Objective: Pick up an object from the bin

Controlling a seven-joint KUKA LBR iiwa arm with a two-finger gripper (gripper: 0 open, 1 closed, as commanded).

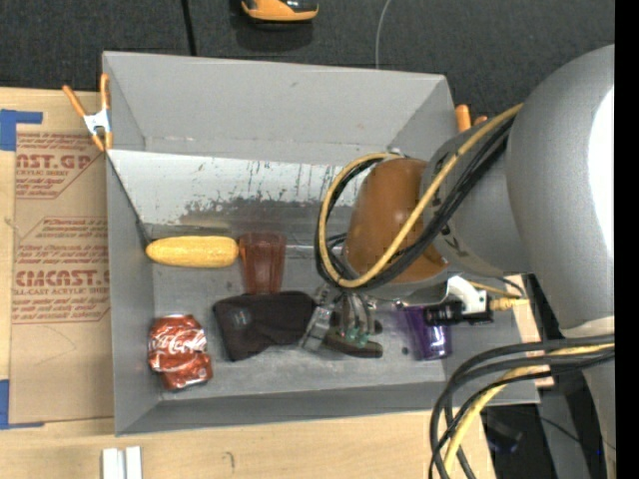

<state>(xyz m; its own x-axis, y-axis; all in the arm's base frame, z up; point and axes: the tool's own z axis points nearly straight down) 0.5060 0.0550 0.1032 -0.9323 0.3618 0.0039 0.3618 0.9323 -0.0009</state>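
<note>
Plainly, the gripper [337, 329] is low in the bin [270, 158], near the front wall and right of the floor's middle. Whether it is open or closed we cannot tell, since the wrist and its cables hang over it.

Two things are closest to it. The dark brown pouch [262, 324] lies at nine o'clock from the gripper, and its right edge is touching it or just beside it. The pouch's long axis runs roughly nine to three, so it points straight at the tool. A small dark green piece [361, 346] sits just under the gripper at about five o'clock. We judge one of these two to be the pick, but we cannot say which.

The purple bottle [430, 337] lies near at three o'clock. The brown cup [262, 260] stands at ten o'clock. The crushed red cola can [180, 350] is well apart at nine. We judge that any grasp on the pouch calls for a short shift toward nine o'clock.
</note>
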